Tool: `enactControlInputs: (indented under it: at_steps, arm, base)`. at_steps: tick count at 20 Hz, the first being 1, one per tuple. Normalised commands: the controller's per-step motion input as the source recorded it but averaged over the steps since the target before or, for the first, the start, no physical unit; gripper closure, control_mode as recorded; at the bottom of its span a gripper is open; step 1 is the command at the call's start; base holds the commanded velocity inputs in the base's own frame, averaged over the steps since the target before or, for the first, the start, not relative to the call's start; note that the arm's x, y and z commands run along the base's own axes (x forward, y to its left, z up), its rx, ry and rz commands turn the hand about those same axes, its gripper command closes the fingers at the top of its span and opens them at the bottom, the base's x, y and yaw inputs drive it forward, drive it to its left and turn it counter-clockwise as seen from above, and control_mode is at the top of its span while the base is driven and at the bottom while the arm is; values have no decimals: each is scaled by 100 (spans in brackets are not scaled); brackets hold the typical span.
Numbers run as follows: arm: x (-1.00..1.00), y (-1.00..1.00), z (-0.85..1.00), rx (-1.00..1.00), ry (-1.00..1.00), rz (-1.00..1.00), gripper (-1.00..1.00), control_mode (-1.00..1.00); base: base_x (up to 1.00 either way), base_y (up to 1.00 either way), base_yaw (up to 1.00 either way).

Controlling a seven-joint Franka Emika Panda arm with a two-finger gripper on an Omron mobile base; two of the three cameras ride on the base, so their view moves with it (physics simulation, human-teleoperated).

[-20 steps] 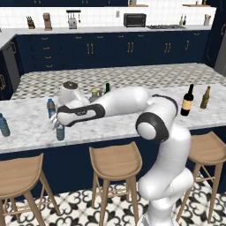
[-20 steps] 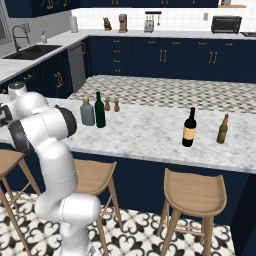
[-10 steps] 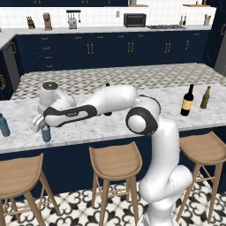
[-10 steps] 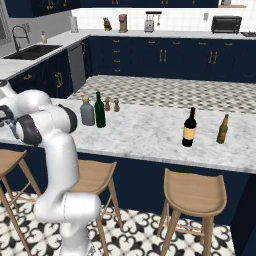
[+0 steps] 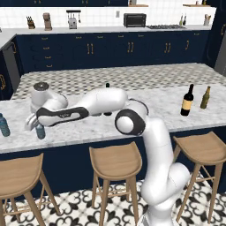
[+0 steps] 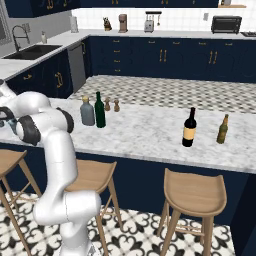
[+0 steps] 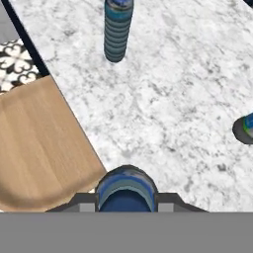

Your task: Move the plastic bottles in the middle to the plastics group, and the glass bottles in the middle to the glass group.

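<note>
- My claw point(image 5: 35, 126) is pinched on the small plastic water bottle point(image 5: 40, 131). In the hand view its blue cap point(image 7: 126, 190) sits right between my finger tips.
- The bottle hangs below the claw, close over the marble counter point(image 5: 145, 103) at the left end. I can't tell whether its base touches the stone yet.
- Plastics group is all around: one water bottle point(image 7: 117, 29) ahead of the claw, another point(image 7: 244, 127) off to the side.
- Step in hand, as I judge it: set this bottle down among them.
- Doing it well — lower straight down and keep the bottle upright. Part the fingers only once the base is flat on the marble.
- The counter edge and a wooden stool point(image 7: 39, 148) lie close beside the claw. I'd place on the inboard side, away from that edge.
- Retreat straight up — a sideways pull would topple a light bottle.
- Left for later: the green wine bottle point(image 6: 100, 110) and the squat grey bottle point(image 6: 87, 111), both well away from the claw at mid-counter.
- They go to the labelled wine bottle point(image 6: 189, 128) and the olive bottle point(image 6: 222, 129) at the far end.
</note>
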Motion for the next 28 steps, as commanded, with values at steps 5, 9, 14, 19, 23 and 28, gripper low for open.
enactControlInputs:
  at_steps: [5,9,14,19,23,28]
  arm:
    - [18,2,-10,7,-15,0,100,-100]
    - [18,0,0,3,1,0,100,-100]
    - [17,0,0,0,12,0,100,-100]
    - [31,7,17,-7,24,0,100,-100]
    - [14,1,4,-1,7,0,100,-100]
    - [0,0,-4,0,0,0,100,-100]
  base:
    - [0,0,0]
    - [0,0,0]
    - [0,0,0]
    - [0,0,0]
    - [0,0,0]
    - [0,0,0]
